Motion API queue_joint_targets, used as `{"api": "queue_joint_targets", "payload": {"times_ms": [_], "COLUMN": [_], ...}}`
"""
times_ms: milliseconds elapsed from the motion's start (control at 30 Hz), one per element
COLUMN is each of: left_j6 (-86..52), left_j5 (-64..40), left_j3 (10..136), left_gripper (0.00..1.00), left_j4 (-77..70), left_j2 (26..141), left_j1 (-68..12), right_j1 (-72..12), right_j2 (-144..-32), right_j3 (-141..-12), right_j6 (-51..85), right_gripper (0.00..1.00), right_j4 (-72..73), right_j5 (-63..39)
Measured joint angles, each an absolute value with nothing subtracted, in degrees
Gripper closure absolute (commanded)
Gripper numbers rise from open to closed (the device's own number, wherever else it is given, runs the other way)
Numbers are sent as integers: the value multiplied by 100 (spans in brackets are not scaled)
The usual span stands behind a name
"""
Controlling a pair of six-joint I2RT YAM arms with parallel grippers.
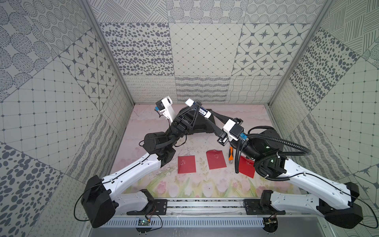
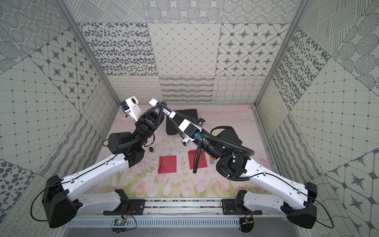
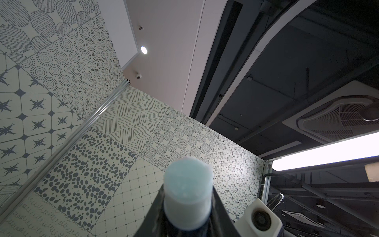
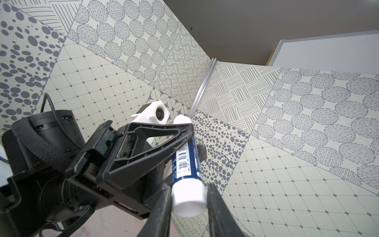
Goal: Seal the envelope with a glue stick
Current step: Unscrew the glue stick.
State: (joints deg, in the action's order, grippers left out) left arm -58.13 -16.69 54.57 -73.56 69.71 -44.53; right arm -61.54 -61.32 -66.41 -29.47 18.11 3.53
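Top views: the flowered table [image 1: 205,184] carries three red envelopes [image 1: 186,164] lying flat towards the front, none of them touched by either arm. An orange-and-black tool [image 1: 230,153] lies between the middle envelope and the one on the right.

Both of my arms are raised over the far end of the table, well apart from the paper. The left gripper [image 1: 197,107] is clamped across the navy body of the glue stick [image 1: 202,110], which it holds in the air at a tilt. The left wrist view looks straight at the bared pale glue at the stick's upper end.

In the right wrist view the right gripper [image 4: 188,197] has its jaws either side of the stick's white base end. I read them as not yet closed on it, as a thin gap seems to show on one side.

A small navy thing lying on the table by the left arm looks like the cap [image 2: 151,149].

I judge the step in hand to be preparing the stick, either winding the glue out or passing it across. Next, one pincer must hold firm while the other works the base. Then the glue end has to come down onto an envelope flap.
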Motion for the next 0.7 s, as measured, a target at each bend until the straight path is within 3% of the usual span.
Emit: {"api": "queue_joint_targets", "payload": {"times_ms": [300,600,700], "left_j6": [-5826,-5605,-5527], "left_j5": [-2574,-3726,-3938], "left_j3": [5951,6532,6611], "left_gripper": [100,100,100], "left_j4": [-7384,-7526,-7636], "left_j2": [7172,7076,7043], "left_j1": [-4462,-4456,-4456], "right_j1": [-6160,-6169,-6171], "right_j2": [-5671,-5035,-5050], "right_j3": [-6652,-6351,-6355], "right_j6": [-1135,2300,2978], "right_gripper": [78,81,78], "right_j4": [1424,1511,1671], "right_j5": [58,-1269,-1761]}}
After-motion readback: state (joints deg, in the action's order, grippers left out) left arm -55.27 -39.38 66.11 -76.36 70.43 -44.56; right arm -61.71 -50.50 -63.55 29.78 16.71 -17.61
